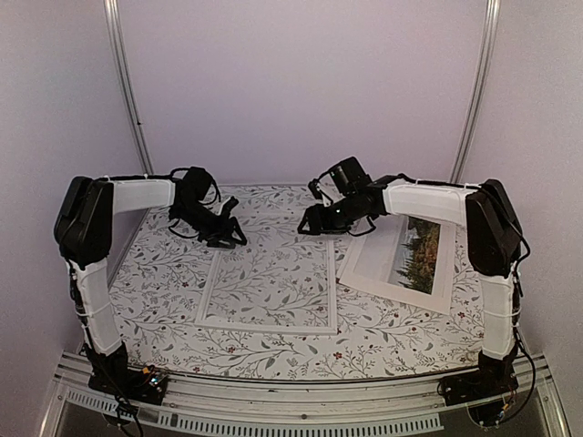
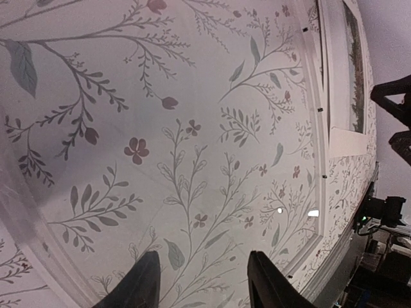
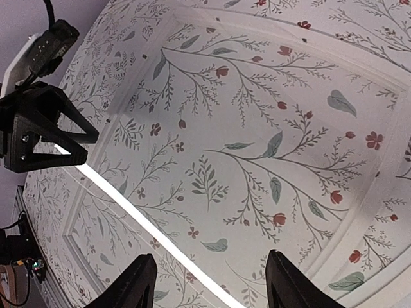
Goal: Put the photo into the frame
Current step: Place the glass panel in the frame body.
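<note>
With left gripper (image 2: 204, 282) and right gripper (image 3: 209, 285) both open and empty, take the photo (image 1: 401, 264), likely light, flimsy and crease-prone, by its white border edge.

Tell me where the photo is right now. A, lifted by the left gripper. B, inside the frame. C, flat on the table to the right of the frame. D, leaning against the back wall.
C: the photo lies flat, picture side up, on the table just right of the frame, whose opening shows only the floral tabletop.
</note>
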`<state>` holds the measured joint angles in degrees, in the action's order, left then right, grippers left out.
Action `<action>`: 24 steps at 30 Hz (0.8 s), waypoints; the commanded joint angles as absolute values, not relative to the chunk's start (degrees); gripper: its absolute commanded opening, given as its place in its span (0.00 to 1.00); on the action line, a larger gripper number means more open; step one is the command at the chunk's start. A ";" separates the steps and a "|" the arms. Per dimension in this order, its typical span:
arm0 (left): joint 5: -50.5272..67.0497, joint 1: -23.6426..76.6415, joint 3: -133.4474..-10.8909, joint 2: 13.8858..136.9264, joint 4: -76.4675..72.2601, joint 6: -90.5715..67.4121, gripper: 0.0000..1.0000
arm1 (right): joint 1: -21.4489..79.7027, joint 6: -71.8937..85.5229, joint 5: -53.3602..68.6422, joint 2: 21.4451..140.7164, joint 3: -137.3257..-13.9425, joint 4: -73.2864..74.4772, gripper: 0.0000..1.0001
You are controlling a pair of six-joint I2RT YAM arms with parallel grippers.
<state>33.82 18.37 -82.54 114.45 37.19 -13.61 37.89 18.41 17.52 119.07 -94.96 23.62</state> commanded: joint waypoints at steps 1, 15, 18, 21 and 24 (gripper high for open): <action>34.33 19.36 -82.01 114.04 36.60 -13.68 0.50 | 40.17 19.10 19.81 123.91 -98.32 24.43 0.61; 34.52 19.76 -81.12 113.99 35.68 -13.98 0.50 | 42.89 20.83 23.43 131.34 -99.35 23.47 0.61; 34.46 19.79 -80.97 113.87 35.68 -13.98 0.50 | 42.85 20.78 23.23 131.73 -98.99 23.61 0.61; 34.33 19.78 -80.88 113.77 35.68 -14.04 0.50 | 42.89 20.74 22.88 131.75 -98.64 23.78 0.61; 34.28 19.85 -80.79 113.69 35.66 -14.02 0.50 | 42.89 20.74 22.52 131.83 -98.29 23.97 0.61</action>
